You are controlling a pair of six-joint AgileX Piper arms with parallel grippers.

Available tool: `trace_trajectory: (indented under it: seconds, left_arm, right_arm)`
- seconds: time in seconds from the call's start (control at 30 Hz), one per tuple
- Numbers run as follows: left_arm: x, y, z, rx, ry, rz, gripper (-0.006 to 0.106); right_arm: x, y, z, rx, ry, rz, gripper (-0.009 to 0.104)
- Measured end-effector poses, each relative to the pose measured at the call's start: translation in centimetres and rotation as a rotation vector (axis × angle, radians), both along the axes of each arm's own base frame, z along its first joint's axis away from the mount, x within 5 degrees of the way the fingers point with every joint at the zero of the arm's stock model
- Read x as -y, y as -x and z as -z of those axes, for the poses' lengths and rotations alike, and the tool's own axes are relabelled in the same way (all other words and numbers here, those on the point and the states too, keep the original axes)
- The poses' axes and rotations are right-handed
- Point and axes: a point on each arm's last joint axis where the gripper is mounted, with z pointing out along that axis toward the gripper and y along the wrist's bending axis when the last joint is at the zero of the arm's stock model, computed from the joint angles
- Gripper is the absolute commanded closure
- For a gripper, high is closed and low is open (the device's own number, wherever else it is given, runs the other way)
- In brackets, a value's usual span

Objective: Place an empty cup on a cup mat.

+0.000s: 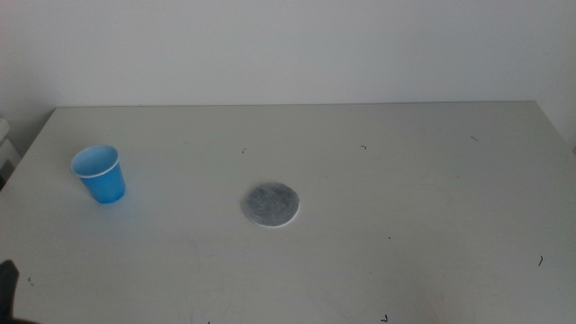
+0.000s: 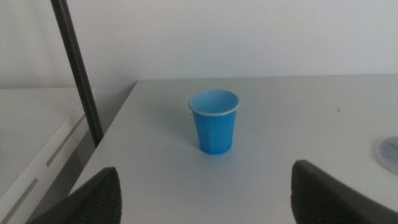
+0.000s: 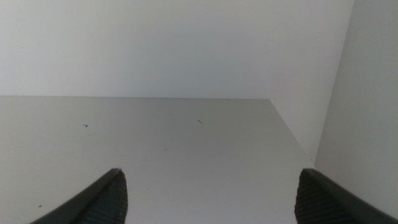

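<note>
Cup (image 2: 214,129) upright, ahead of wide-spread left jaws; right jaws also spread.

Bright, even, diffuse light throughout, with no clear single source. Washed-out and low in contrast, the white table (image 1: 405,198) nearly merging with the pale wall. Only a faint, soft shadow beneath the cup (image 1: 99,174) and a thin one at the cup mat (image 1: 270,205). No harsh glare. Slightly soft and grainy overall; dark jaw tips at the wrist views' lower edges blurred, out of focus.
</note>
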Motion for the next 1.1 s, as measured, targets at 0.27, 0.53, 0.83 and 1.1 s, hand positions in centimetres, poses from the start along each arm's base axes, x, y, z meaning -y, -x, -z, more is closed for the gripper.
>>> trace_trajectory:
  seconds: [0.27,0.53,0.83,1.1]
  left_arm:
    - [-0.2,-3.6,-8.1,-0.060,0.032,-0.009,-0.005]
    - [-0.8,-8.5,-16.7,-0.248,0.057,-0.043,-0.005]
    - [-1.2,-12.6,-24.1,-0.396,0.092,-0.079,-0.005]
    - [-1.5,-16.7,-25.0,-0.538,0.102,-0.096,-0.005]
  right_arm:
    - [0.0,0.0,0.0,0.000,0.000,0.000,0.001]
    - [0.0,0.0,0.0,0.000,0.000,0.000,0.001]
    - [0.0,0.0,0.0,0.000,0.000,0.000,0.001]
    - [0.0,0.0,0.0,0.000,0.000,0.000,0.001]
